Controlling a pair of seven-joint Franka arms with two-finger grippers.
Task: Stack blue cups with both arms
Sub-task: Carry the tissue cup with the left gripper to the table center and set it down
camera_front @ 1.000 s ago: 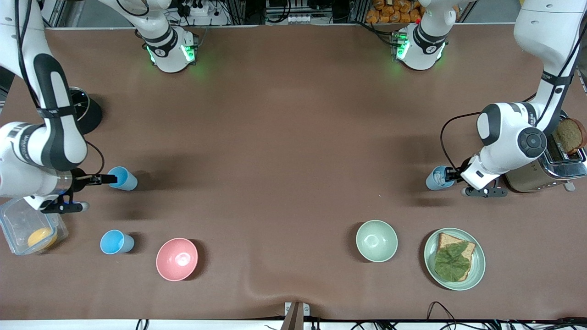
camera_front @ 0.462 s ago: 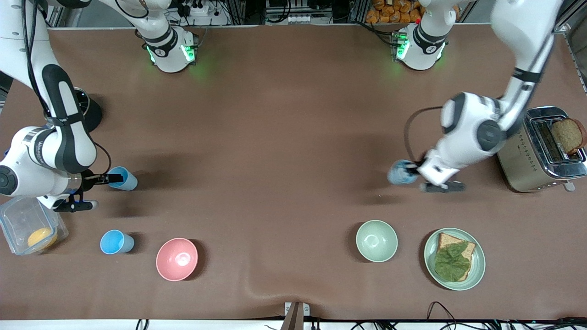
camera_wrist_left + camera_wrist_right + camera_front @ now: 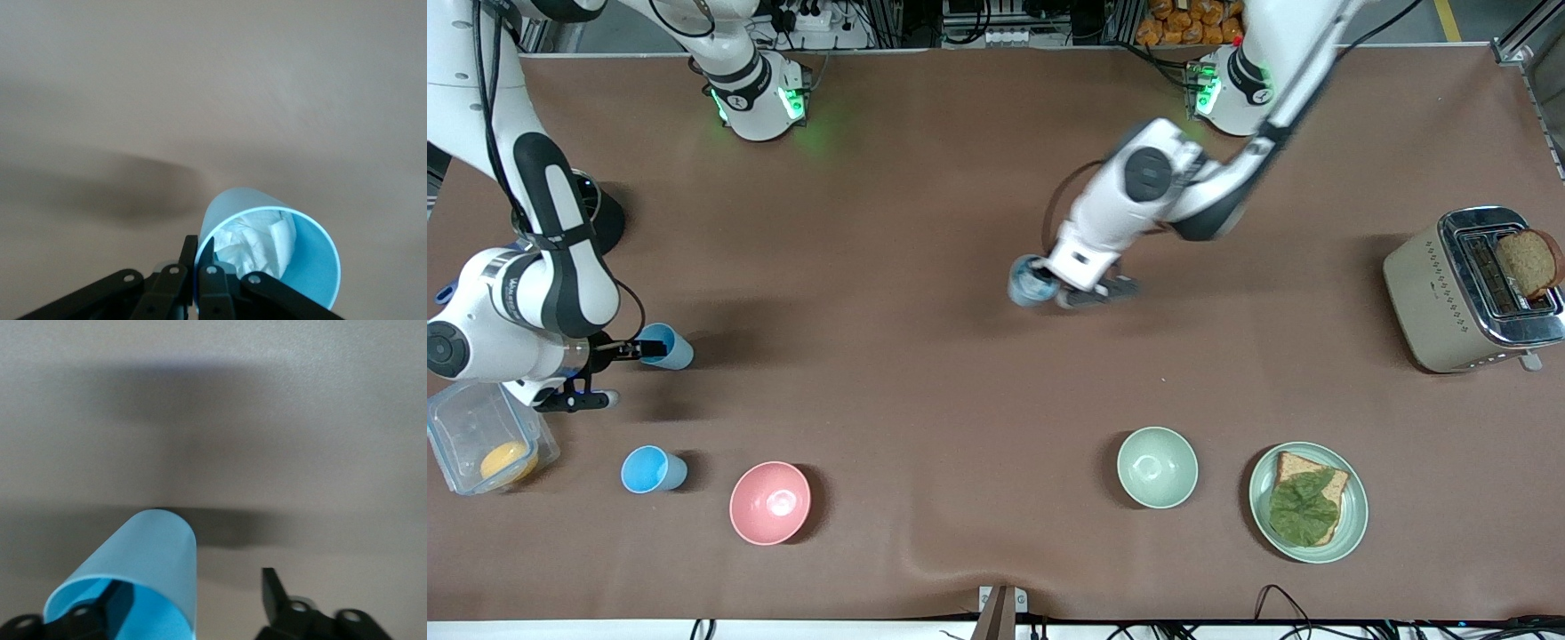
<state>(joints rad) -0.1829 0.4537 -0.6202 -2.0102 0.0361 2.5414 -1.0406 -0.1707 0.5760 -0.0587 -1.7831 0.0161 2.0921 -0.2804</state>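
My left gripper (image 3: 1049, 284) is shut on the rim of a grey-blue cup (image 3: 1030, 281) and holds it over the middle of the table. In the left wrist view the fingers (image 3: 190, 248) pinch the cup's wall (image 3: 310, 267), and crumpled white paper lies inside the cup. My right gripper (image 3: 643, 348) is open at a sky-blue cup (image 3: 667, 347) standing near the right arm's end of the table. In the right wrist view one finger is inside this cup (image 3: 155, 550), the other finger (image 3: 270, 585) is well outside it, and the gripper (image 3: 190, 587) straddles the wall. Another sky-blue cup (image 3: 653, 468) stands nearer the camera.
A pink bowl (image 3: 770, 502) stands beside the free cup. A pale green bowl (image 3: 1157, 467) and a plate (image 3: 1354, 524) with bread and a leaf stand nearer the camera. A toaster (image 3: 1432, 293) is at the left arm's end. A clear container (image 3: 454, 427) sits under the right arm.
My left arm has carried the grey-blue cup from beside the toaster to over the table's middle. My right gripper has stayed at the sky-blue cup.
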